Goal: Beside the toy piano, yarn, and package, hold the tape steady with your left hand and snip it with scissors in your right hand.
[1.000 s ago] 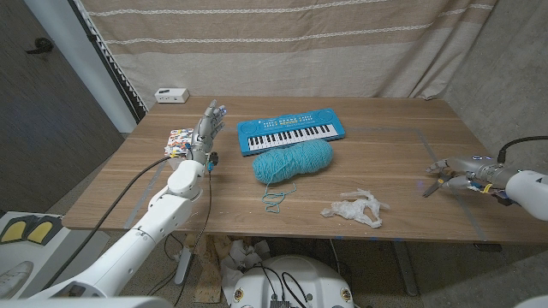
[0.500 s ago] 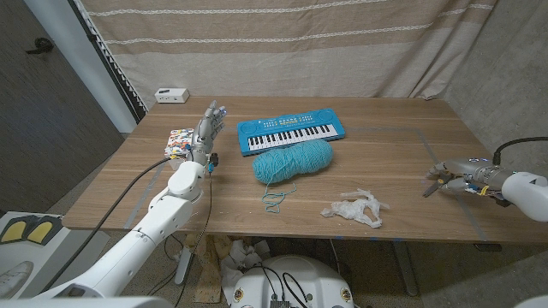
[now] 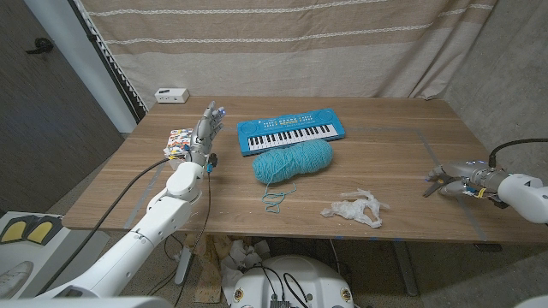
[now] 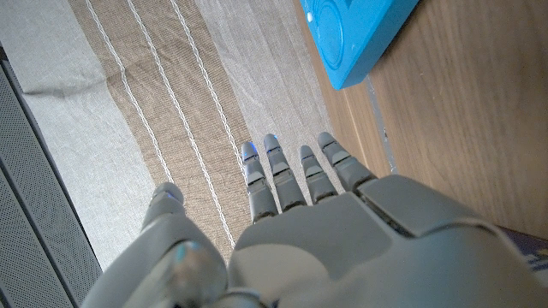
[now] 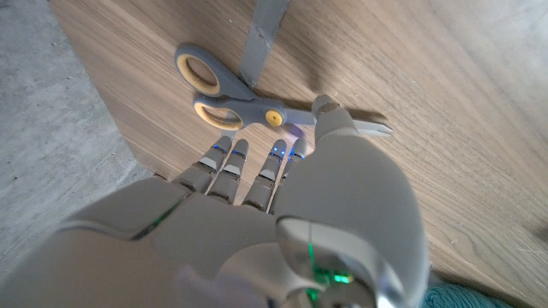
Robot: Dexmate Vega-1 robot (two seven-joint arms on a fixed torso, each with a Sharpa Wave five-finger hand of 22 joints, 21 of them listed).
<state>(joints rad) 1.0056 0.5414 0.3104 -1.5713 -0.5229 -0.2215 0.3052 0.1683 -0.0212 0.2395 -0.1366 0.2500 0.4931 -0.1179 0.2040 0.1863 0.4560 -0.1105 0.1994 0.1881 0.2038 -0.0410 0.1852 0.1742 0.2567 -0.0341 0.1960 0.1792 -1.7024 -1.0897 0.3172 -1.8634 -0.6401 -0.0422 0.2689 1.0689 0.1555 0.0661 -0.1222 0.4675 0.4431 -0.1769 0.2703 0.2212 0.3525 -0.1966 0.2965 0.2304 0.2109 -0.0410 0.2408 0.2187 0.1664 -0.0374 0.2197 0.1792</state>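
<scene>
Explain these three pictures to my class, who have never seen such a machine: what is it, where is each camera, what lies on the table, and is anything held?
It is a robot with two arms ending in hands, standing at a wooden table. One camera looks down from its head; one sits on each wrist, behind that hand. On the table lie a blue toy piano, teal yarn, a colourful package, crumpled clear tape and scissors. The left hand is raised, fingers straight, holding nothing. The right hand reaches over the scissors at the table's right edge; they lie on the wood, not yet gripped.

grey-handled scissors point(image 5: 248, 103) flat on table, blades closed.
</scene>
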